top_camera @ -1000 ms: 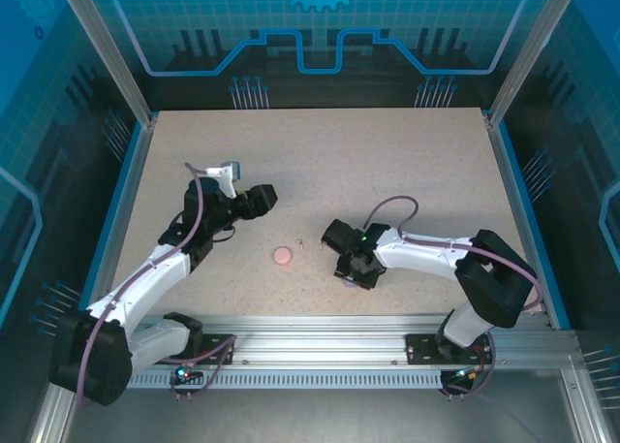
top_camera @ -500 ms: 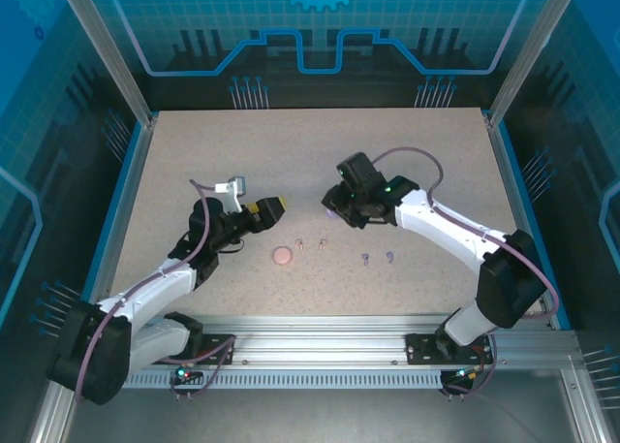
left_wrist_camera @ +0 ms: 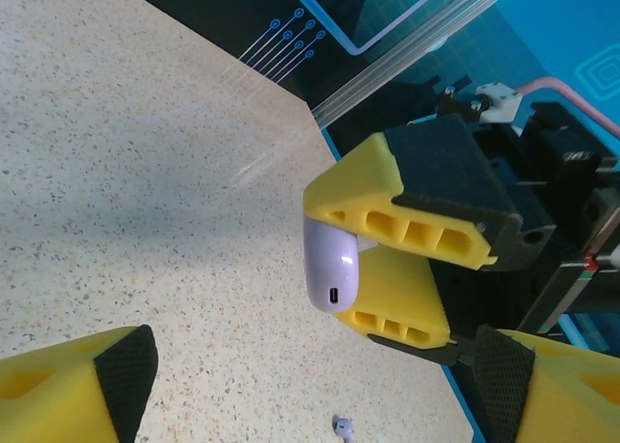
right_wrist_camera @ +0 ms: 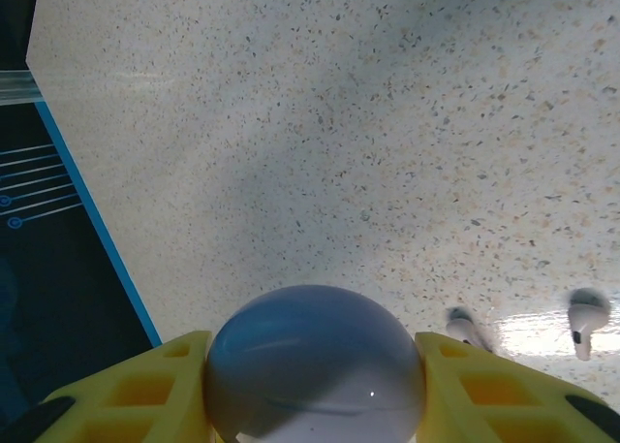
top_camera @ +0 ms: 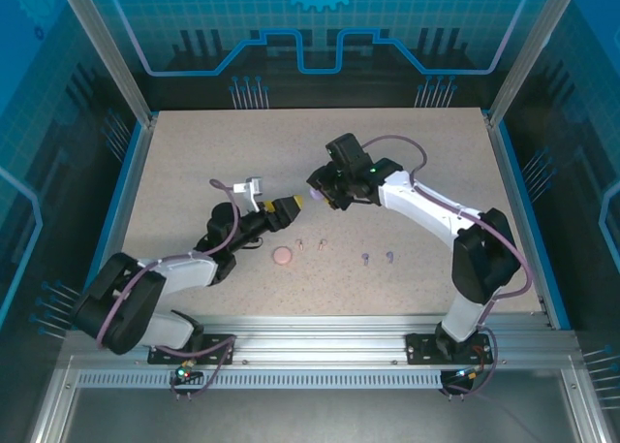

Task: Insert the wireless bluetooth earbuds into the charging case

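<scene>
Now the right gripper (top_camera: pixel 317 189) holds a round purple case (left_wrist_camera: pixel 329 264) between its yellow fingers (right_wrist_camera: pixel 136 390). The purple case has a small hole on its edge. It is up off the table (top_camera: pixel 407 152), behind the pink case (top_camera: pixel 282 256) and a little to the right of it.

The left gripper (top_camera: pixel 289 205) is wide, with nothing in it. It is just behind the pink case. It points at the purple case and is close to it, but not touching.

Two pink earbuds (top_camera: pixel 299 242) (top_camera: pixel 321 242) lie side by side on the table, just to the right of the pink case. Two purple earbuds (top_camera: pixel 365 258) (top_camera: pixel 389 257) lie side by side too, further to the right of the pink case. All four buds sit on the bare table, apart from both cases.
</scene>
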